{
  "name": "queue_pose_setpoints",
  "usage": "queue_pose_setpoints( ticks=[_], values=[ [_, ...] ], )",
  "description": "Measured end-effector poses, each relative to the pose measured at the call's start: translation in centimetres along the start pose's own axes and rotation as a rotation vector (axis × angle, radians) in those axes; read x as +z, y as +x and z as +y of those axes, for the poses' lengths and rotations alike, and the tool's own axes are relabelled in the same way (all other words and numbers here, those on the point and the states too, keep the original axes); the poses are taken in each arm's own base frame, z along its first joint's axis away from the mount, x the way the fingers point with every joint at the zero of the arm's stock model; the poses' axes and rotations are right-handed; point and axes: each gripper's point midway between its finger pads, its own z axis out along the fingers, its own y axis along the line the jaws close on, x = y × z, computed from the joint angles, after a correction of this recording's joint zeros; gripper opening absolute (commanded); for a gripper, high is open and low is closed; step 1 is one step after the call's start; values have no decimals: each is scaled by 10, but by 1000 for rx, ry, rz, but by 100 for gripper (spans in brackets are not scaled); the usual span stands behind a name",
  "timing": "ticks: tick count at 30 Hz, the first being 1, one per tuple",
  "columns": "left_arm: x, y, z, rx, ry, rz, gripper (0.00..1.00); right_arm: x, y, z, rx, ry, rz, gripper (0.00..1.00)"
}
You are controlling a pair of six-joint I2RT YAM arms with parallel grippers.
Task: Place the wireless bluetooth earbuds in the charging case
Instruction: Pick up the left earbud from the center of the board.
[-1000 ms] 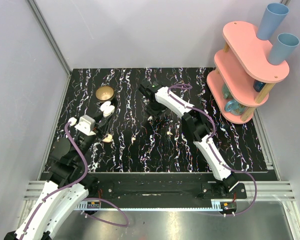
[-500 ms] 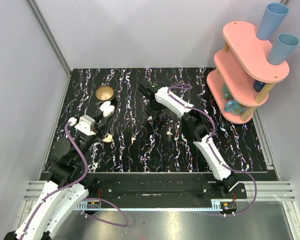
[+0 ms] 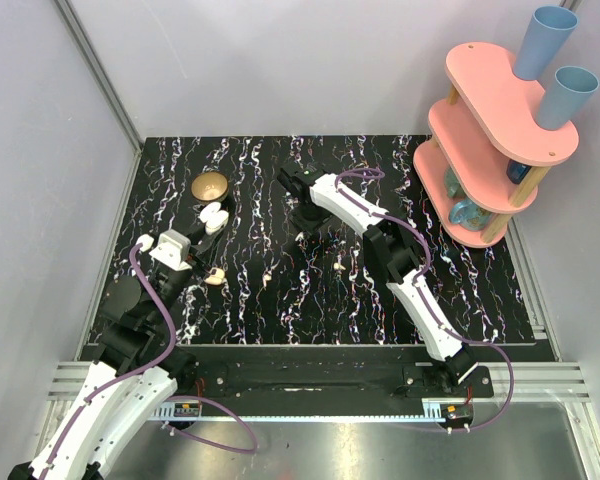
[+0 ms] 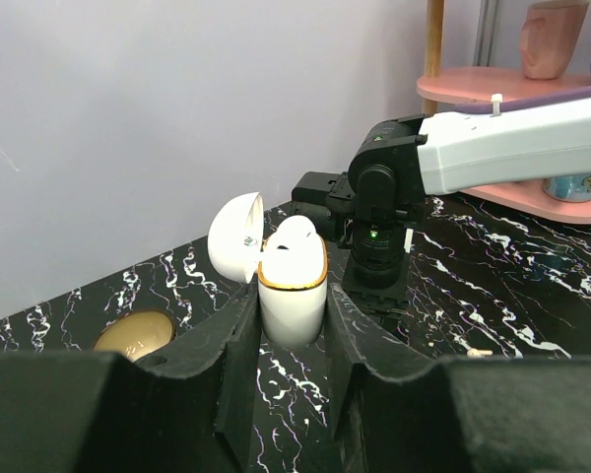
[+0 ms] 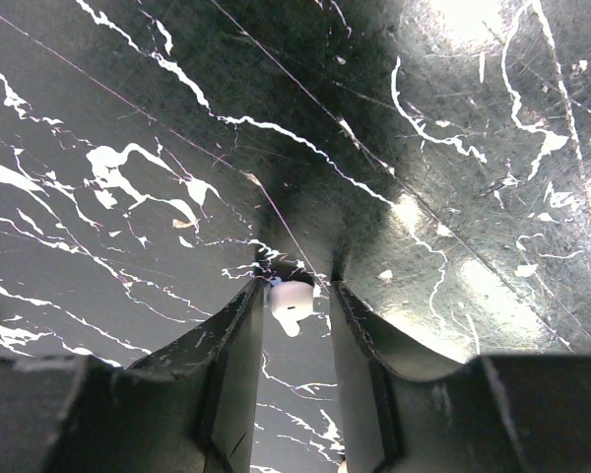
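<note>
The white charging case (image 4: pixel 294 286) stands upright with its lid (image 4: pixel 235 236) swung open to the left, and something white and rounded sits in its gold-rimmed mouth. My left gripper (image 4: pixel 293 313) is shut on the case's body; from above the case (image 3: pixel 216 217) shows just past that gripper (image 3: pixel 206 227). My right gripper (image 3: pixel 302 232) points straight down at mid-table. A small white earbud (image 5: pixel 292 301) lies on the table between its fingertips (image 5: pixel 295 288), against the left finger, with a gap at the right finger. Another earbud (image 3: pixel 338 266) lies loose to the right.
A brass bowl (image 3: pixel 210 186) sits behind the case. A small cream piece (image 3: pixel 215 277) and a tiny white bit (image 3: pixel 269 278) lie near the left arm. A pink tiered shelf (image 3: pixel 490 130) with blue cups stands at the far right.
The right gripper's jaws have narrowed around the earbud on the table. The left arm and the case have stayed put.
</note>
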Motion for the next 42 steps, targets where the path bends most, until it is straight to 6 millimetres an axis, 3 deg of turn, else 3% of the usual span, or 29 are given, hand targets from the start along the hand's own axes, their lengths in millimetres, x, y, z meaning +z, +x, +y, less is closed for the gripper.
queue_pose_setpoints(
  ticks=[19,28,32,37,42],
  values=[
    [0,1,0,-1,0,4,0,1,-1,6,-28,-28,-4,15],
    [3,6,-1,-3,3,22,0,2,-9,11,-179,-76,-57,0],
    [5,10,-1,-7,5,37,0,-1,-17,4,-265,-84,-99,0],
    [9,17,-2,-19,8,62,0,-25,-29,-6,-347,-147,-157,0],
    [13,24,-5,-38,20,85,0,-76,-46,-11,-381,-307,-241,0]
  ],
)
